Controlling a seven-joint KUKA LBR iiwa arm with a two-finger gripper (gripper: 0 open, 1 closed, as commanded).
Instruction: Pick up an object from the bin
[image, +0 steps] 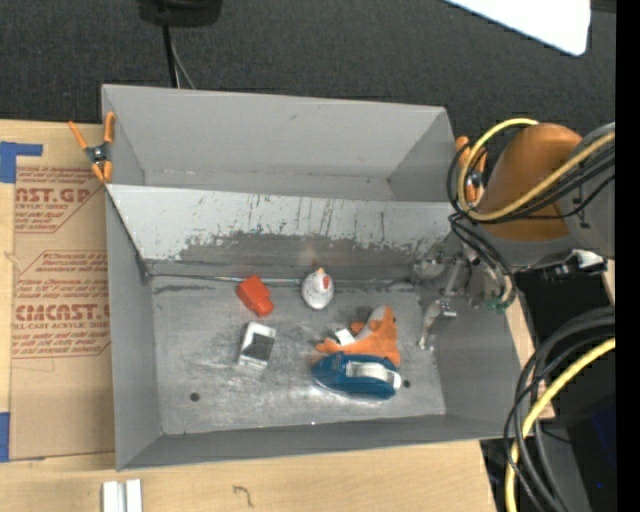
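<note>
Nearest, at five o'clock on the floor of the bin (200, 395), a blue oval thing (352, 381) lies touching an orange piece (374, 342) just behind it. The hand (432, 318) hangs at three o'clock, near that pair, carrying nothing visible; whether it is apart or together cannot be told. This looks like the approach step. The next move likely calls for a shift toward nine o'clock, then a descent. The scuffed grey floor leaves room. Farther back, a silver box (257, 345), an orange block (255, 295) and a white round piece (317, 289) lie apart.
</note>
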